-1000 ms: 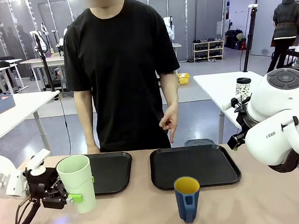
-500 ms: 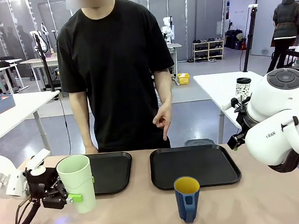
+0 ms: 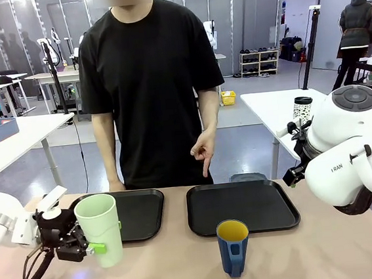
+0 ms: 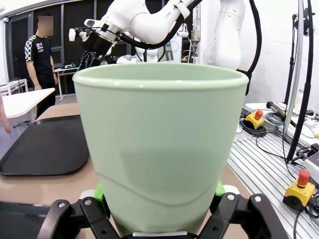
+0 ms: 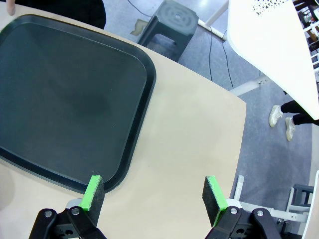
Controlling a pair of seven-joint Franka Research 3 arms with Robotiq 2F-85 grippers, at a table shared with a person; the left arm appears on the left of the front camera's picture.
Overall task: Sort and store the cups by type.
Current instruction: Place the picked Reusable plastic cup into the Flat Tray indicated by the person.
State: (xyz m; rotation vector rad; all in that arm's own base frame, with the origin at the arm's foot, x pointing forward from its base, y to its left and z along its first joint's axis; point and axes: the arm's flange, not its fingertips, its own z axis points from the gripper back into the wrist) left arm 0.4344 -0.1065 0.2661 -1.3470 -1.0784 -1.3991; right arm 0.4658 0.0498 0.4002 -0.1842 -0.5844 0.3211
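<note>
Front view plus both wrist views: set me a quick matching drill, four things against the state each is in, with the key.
Things:
1. green tumbler
2. blue mug
3. right tool
4. person's hand

States:
A. open, holding nothing
B. finger pointing down
C. clamped in the left tool
D. standing free on the table

Pairs: 1-C, 2-D, 3-A, 4-B

2 blk trays [image 3: 142, 216] [image 3: 245, 207]; 1 grn tumbler [image 3: 101, 230]; 1 blue mug [image 3: 233, 248].

grey floor [image 3: 252, 143], white table [image 3: 14, 139], shoe rack [image 3: 260, 62]
</note>
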